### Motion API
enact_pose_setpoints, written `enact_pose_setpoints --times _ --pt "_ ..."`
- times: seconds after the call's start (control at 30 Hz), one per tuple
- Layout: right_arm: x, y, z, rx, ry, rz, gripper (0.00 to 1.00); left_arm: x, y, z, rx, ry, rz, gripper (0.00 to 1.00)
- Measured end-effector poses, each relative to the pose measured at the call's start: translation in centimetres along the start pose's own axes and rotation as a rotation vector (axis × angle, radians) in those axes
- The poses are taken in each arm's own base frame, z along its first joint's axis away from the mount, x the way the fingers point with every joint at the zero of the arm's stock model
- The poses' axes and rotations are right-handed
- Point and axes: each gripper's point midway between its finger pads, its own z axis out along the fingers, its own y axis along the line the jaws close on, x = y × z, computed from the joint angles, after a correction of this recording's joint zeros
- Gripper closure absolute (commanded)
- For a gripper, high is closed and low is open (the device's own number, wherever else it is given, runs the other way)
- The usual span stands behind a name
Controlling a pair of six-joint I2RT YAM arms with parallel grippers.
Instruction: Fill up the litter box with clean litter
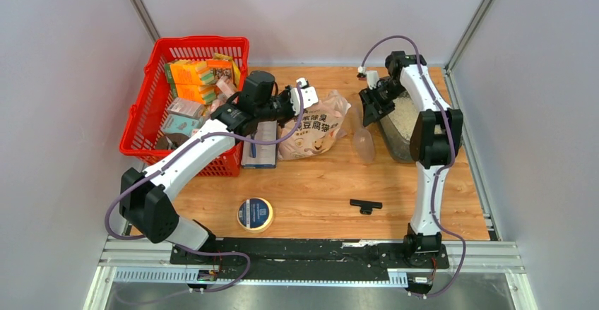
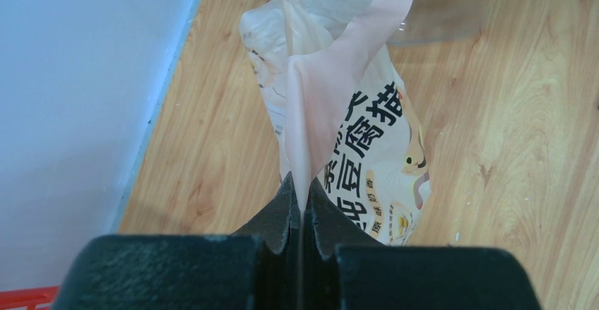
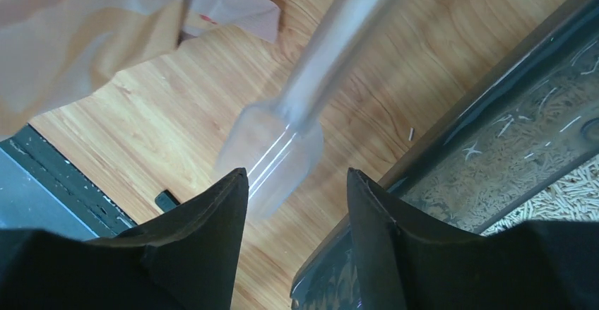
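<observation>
Wooden table (image 1: pixel 311 183) | left gripper (image 2: pixel 300 207) pinching bag (image 2: pixel 367 133) edge | right gripper (image 3: pixel 297 183) spread, beside litter box (image 3: pixel 487 130) rim

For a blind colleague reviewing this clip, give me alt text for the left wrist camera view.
The left gripper is shut on a thin flap of the pale pink litter bag, which lies on the wooden table. A clear plastic scoop shows beyond the bag.

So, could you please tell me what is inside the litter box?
Pale clean litter lies in the litter box; the right arm hides much of its floor in the top view.
</observation>
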Motion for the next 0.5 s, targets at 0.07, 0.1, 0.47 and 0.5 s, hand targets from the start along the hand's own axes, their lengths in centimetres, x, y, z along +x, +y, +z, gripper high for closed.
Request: enact_pose_setpoints --times 0.07,0.1,0.47,0.5 --pt "0.5 -0.5 0.7 0.009 0.026 0.021 0.36 0.0 0.0 0.0 0.0 0.0 0.001 1.0" --pt "0.6 -0.7 0.8 0.013 0.033 0.03 0.32 0.0 0.0 0.0 0.0 0.0 0.002 0.99" --pt "-0.6 2.2 -3.9 0.034 -0.139 0.079 0.0 0.0 0.0 0.0 0.001 0.0 0.011 1.0" --pt "-0.9 3.0 -5.2 0.038 -0.212 0.077 0.0 0.0 0.0 0.0 0.001 0.0 0.011 1.0"
